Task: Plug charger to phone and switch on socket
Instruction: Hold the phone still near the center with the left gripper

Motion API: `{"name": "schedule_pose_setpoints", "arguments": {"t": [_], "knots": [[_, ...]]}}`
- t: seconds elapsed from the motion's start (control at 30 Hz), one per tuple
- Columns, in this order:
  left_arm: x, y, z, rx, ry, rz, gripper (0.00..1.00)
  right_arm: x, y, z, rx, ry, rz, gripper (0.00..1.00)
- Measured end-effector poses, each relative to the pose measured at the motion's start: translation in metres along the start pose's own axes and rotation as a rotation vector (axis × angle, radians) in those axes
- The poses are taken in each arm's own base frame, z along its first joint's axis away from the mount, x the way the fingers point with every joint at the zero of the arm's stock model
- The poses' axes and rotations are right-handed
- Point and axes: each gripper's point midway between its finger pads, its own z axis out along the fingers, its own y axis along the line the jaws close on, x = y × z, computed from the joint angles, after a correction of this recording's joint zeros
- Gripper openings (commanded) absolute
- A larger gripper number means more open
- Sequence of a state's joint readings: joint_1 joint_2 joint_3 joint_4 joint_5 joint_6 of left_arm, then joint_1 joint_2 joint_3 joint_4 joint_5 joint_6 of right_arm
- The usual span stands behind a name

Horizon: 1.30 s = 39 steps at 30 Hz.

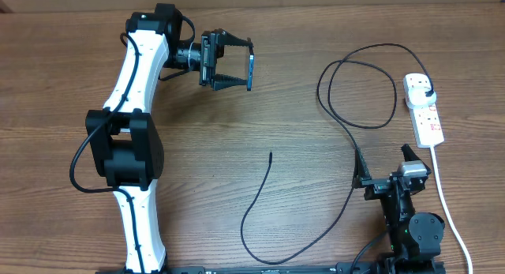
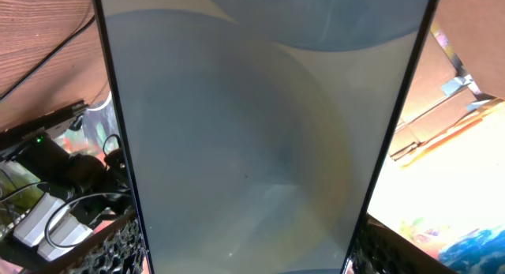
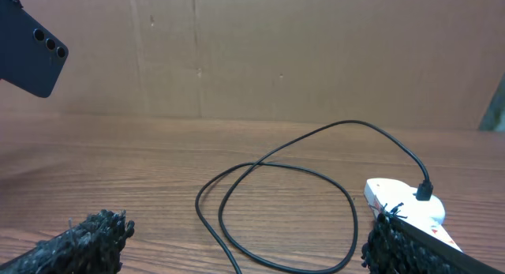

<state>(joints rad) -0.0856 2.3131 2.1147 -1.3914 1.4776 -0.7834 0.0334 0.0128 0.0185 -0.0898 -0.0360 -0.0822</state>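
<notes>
Wood table [image 1: 300, 37]: my left gripper [image 1: 241, 65] pinches the phone [image 1: 250, 72] on edge, raised, far middle. My right gripper [image 1: 384, 162] is spread wide and empty, near right. Right wrist alone shows the phone's rear lenses, left wrist only its screen; I count one phone, one charger [image 1: 256, 197], and one socket [image 1: 427, 122] at far right.

The phone [image 1: 250, 72] is held on edge above the tabletop [image 1: 237, 124]. The black charger [image 1: 319, 88], plugged into the white socket [image 1: 427, 120], lies looped.

Phone [image 2: 252, 132] ends cropped; socket [image 1: 426, 120] switch positions seemingly too small.
</notes>
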Motion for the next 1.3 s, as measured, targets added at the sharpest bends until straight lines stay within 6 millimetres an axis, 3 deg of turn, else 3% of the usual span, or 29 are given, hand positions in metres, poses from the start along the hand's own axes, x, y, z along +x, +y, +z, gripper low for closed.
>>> {"name": "schedule_pose_setpoints", "arguments": {"t": [0.9,1.3], "knots": [[-0.001,0.001,0.000,-0.005,-0.005,0.000,0.04,0.000,0.000,0.000,0.000,0.000,-0.001,1.00],[-0.015,0.015,-0.001,-0.088,-0.088,0.001,0.04,0.000,0.000,0.000,0.000,0.000,0.000,1.00]]}}
